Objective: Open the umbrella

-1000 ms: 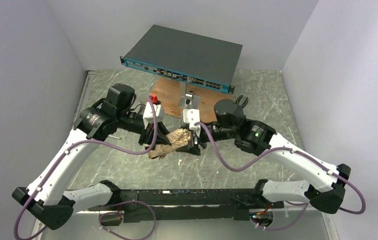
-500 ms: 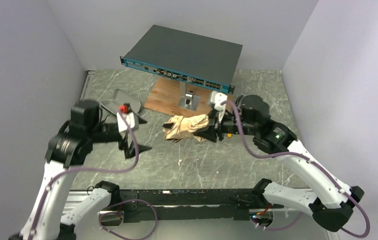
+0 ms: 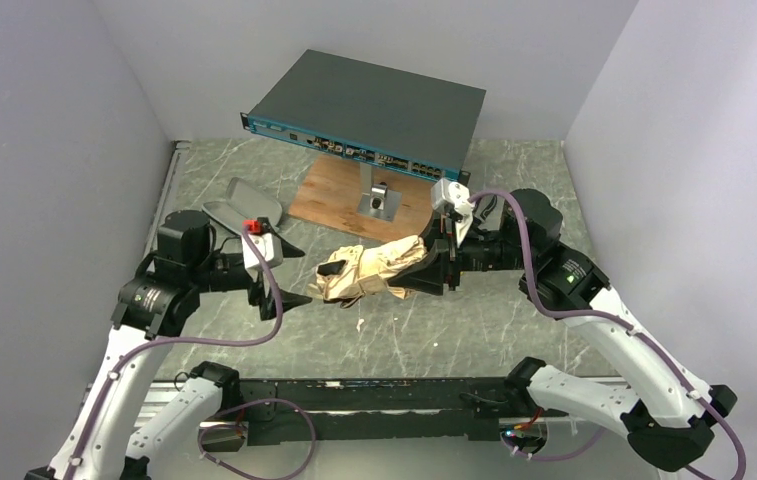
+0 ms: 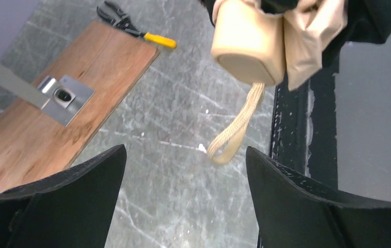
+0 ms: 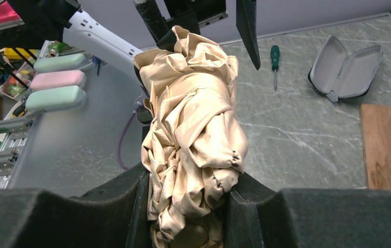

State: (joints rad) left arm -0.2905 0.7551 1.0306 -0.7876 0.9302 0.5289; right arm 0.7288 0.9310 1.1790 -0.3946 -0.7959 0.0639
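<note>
The umbrella [image 3: 374, 267] is folded, a wrinkled tan bundle held level above the table. My right gripper [image 3: 434, 265] is shut on its canopy end; in the right wrist view the cloth [image 5: 193, 129] bulges out between the fingers of this gripper [image 5: 190, 181]. The cream handle [image 4: 247, 44] and its woven strap loop [image 4: 234, 129] point toward my left gripper [image 3: 292, 275]. That left gripper [image 4: 185, 155] is open and empty, a short way from the handle, with bare table between its fingers.
A grey-teal switch box [image 3: 369, 105] sits on a stand over a wooden board [image 3: 329, 195]. An open oval case [image 3: 244, 203] lies at the back left. A green screwdriver [image 5: 275, 62] and yellow-handled pliers [image 4: 136, 28] lie on the marble table [image 3: 514, 310].
My left gripper let go of the umbrella, opened and drew back to the left. The right gripper carried the umbrella rightward and now holds it alone, handle toward the left gripper.
</note>
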